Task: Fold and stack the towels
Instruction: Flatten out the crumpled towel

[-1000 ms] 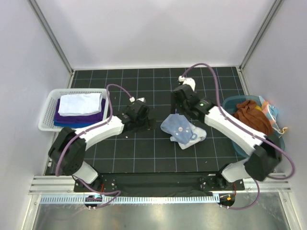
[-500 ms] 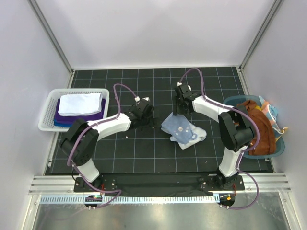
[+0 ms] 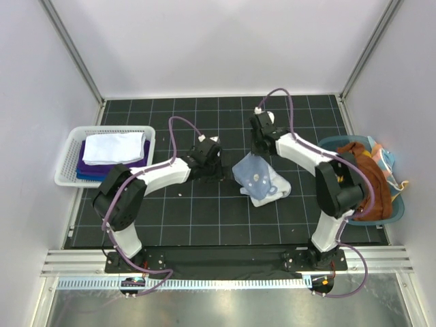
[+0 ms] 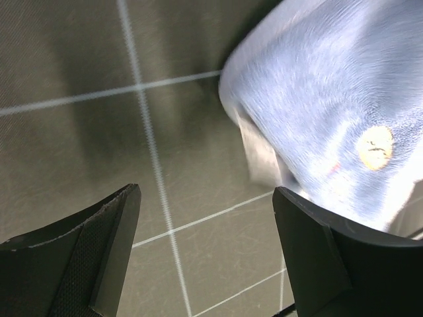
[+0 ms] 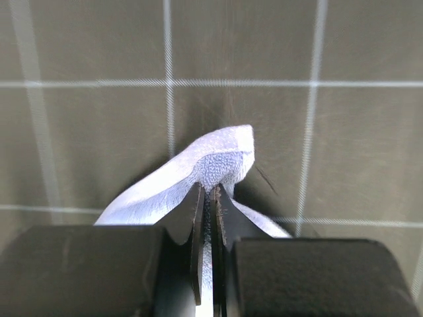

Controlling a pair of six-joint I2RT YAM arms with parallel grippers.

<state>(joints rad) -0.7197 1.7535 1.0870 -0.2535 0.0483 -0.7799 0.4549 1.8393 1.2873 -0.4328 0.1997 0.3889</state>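
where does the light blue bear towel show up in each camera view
Top external: light blue towel lies mid-mat, between the two arms.
Left wrist: the towel fills the upper right, beyond the open left gripper.
Right wrist: the towel is at centre, a corner pinched in the right gripper.
Shared landmark: the black mat with white grid lines, under the towel in all three.
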